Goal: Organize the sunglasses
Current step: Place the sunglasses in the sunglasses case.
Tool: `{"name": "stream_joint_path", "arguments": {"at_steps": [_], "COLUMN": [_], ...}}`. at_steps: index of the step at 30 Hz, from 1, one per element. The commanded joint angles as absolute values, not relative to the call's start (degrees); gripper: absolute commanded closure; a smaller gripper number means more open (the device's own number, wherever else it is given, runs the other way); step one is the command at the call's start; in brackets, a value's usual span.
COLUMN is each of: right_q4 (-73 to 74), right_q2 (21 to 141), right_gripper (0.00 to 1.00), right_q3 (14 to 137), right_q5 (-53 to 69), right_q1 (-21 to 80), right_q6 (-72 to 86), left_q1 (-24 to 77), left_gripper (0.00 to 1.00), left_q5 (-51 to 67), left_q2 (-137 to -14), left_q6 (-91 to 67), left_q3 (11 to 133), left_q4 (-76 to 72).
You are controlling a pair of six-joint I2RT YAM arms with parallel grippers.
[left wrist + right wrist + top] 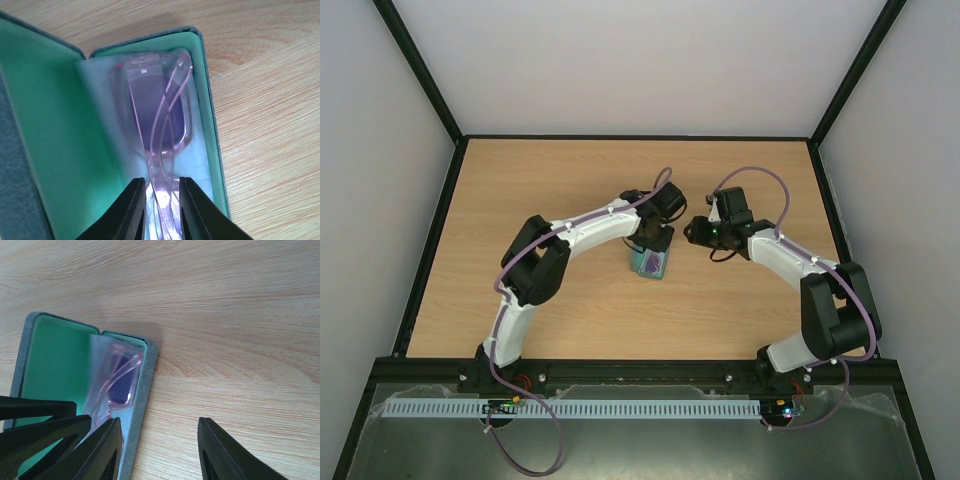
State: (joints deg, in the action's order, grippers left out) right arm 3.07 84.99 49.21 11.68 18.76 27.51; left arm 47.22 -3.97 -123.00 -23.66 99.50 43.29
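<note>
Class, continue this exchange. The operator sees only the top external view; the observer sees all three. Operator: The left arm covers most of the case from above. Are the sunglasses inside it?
Observer: Yes. The left wrist view shows the sunglasses lying folded in the open case, on a light-blue cloth.
Operator: Is the left gripper holding them?
Observer: The left gripper closely straddles the middle of the frame. I cannot tell whether it is touching.
Operator: And the right gripper?
Observer: The right gripper is open beside the case. The wooden table and the edge of the case show between its jaws.
</note>
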Motion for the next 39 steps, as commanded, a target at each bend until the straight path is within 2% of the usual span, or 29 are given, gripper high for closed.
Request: {"name": "stream_joint_path", "arguments": {"at_steps": [1, 5, 9, 13, 18, 22, 39], "right_q4": [2.79, 2.73, 2.72, 2.66, 2.61, 2.56, 2.24], "right_q2": [85.30, 85.35, 85.17, 85.12, 84.92, 84.76, 84.60], "right_gripper": [0.57, 0.57, 0.57, 0.57, 0.57, 0.57, 0.57], "right_q3": [48.39, 48.47, 48.40, 48.35, 48.39, 48.41, 48.21], "right_q5": [12.84, 12.85, 12.76, 12.95, 13.02, 12.77, 13.34], "right_q1": [19.12, 19.33, 19.43, 19.51, 19.72, 19.78, 20.13], "right_q6": [27.68, 27.64, 27.69, 27.62, 27.60, 27.60, 27.52], "left_q1": [46.92, 47.06, 47.26, 47.99, 49.38, 50.07, 50.41], "left_gripper": [0.74, 0.62, 0.60, 0.66, 0.85, 0.96, 0.98], "left_q5": [-5.05, -5.46, -6.02, -6.50, -6.92, -6.94, -10.26], "left_q2": [-123.47, -122.68, -121.32, -120.03, -119.86, -120.18, -121.47], "left_q6": [-23.54, -23.88, -24.45, -24.91, -25.84, -26.25, -27.24], "left_q3": [101.37, 101.34, 101.07, 101.01, 101.31, 101.19, 100.68], "left_q4": [45.60, 46.00, 46.01, 45.80, 45.63, 45.40, 45.03]}}
